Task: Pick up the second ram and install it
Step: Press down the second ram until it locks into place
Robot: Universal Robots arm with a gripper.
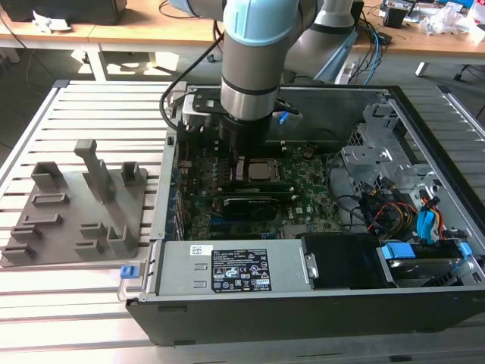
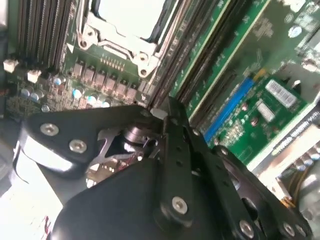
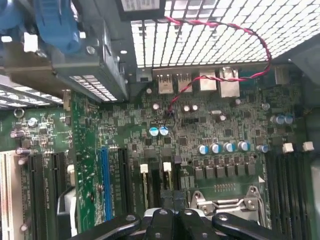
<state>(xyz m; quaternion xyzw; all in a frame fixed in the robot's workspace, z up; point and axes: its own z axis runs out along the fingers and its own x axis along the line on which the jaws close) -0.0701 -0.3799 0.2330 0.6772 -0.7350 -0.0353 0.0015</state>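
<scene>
This is a robotics or electronics lab, set up for computer assembly. A black, open desktop computer case (image 1: 318, 303) lies on its side on a pale slatted aluminium work table (image 1: 83, 303), its green motherboard (image 1: 303, 197) exposed. Beside it on the slats sits a grey plastic holder tray (image 1: 76, 220) with upright slots (a purpose-made fixture, not household ware). A grey and light-blue jointed industrial robot arm (image 1: 254, 53) reaches down into the case. Behind run long wooden desks (image 1: 151, 30) strewn with loose cables (image 1: 375, 38) and equipment.
</scene>
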